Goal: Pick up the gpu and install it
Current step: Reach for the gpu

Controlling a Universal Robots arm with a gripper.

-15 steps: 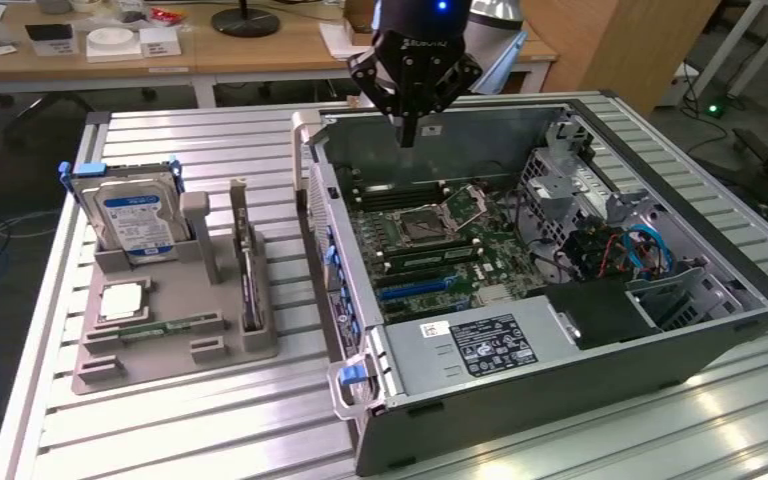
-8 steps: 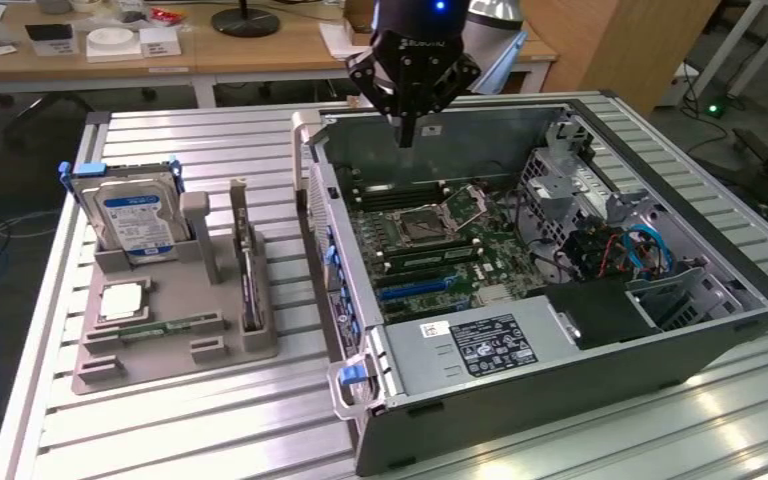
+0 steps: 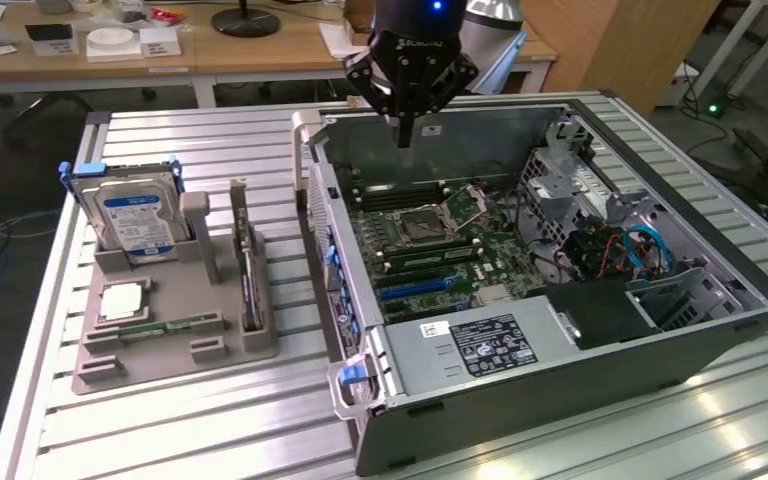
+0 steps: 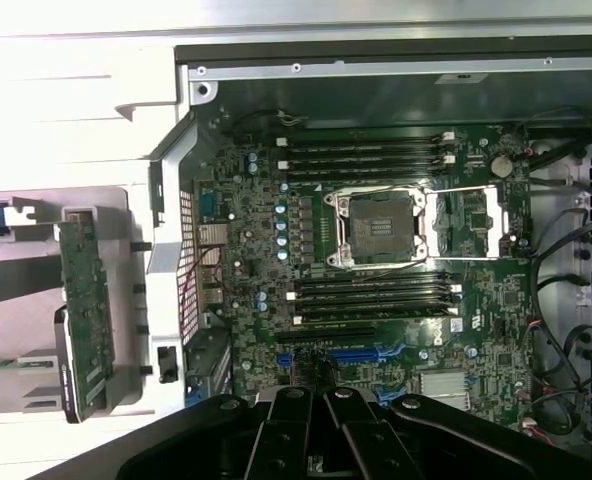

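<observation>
The gpu (image 3: 245, 262) stands on edge in a slot of the grey holder (image 3: 224, 350), to the exterior view's left of the open computer case (image 3: 558, 370). Its pale bracket end points up and back. In the wrist view the gpu (image 4: 84, 320) shows a green board face beside the case wall. My gripper (image 3: 406, 135) hangs over the far part of the case, above the motherboard (image 3: 438, 260), well apart from the gpu. Its fingers are shut together with nothing between them. In the wrist view the gripper (image 4: 316, 405) sits over the blue expansion slots (image 4: 361, 355).
The holder also carries a silver hard drive (image 3: 137, 220) with a blue label, a processor chip (image 3: 120, 300) and a green memory stick (image 3: 171, 325). Inside the case are a power supply (image 3: 491, 345), drive cages and cables (image 3: 631, 250). A wooden desk (image 3: 224, 50) stands behind the table.
</observation>
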